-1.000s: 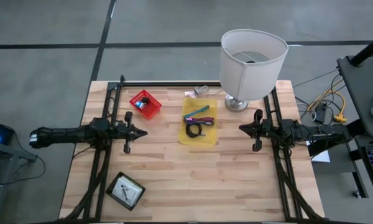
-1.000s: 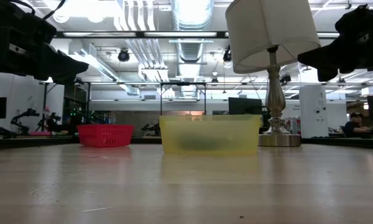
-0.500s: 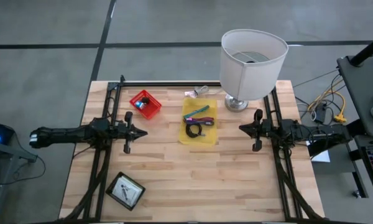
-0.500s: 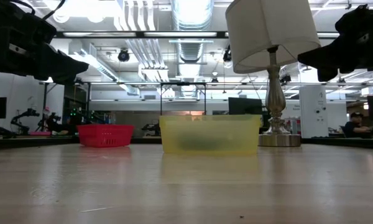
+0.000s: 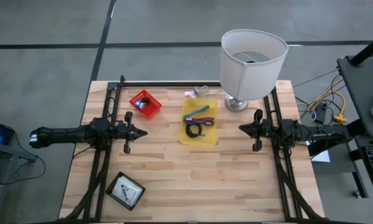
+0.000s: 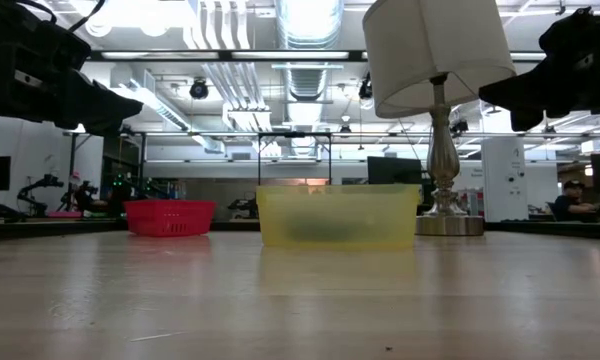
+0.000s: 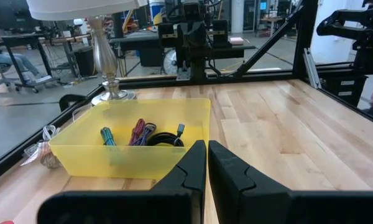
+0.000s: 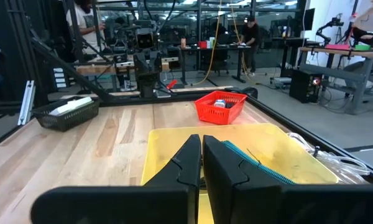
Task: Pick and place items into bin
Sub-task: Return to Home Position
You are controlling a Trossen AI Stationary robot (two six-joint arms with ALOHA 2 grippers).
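The yellow bin (image 5: pixel 199 140) stands upright at the centre of the bench (image 5: pixel 236 180). It contains a teal bundled cable, a red bundled cable, a purple bundled cable (image 5: pixel 200 120) and a coiled black cable (image 5: pixel 194 130), lying side by side on its floor. The red bin (image 5: pixel 137 98) sits left of it, well apart, and holds a small dark piece (image 5: pixel 145 101). The black bin (image 5: pixel 114 184) sits at the near left corner, turned at an angle, with white cards (image 5: pixel 128 190) lying flat inside.

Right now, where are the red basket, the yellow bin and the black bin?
red basket (image 6: pixel 170 218): low view, front wall.
yellow bin (image 6: pixel 337 225): low view, front wall.
black bin (image 8: pixel 68 118): right wrist view, side wall.
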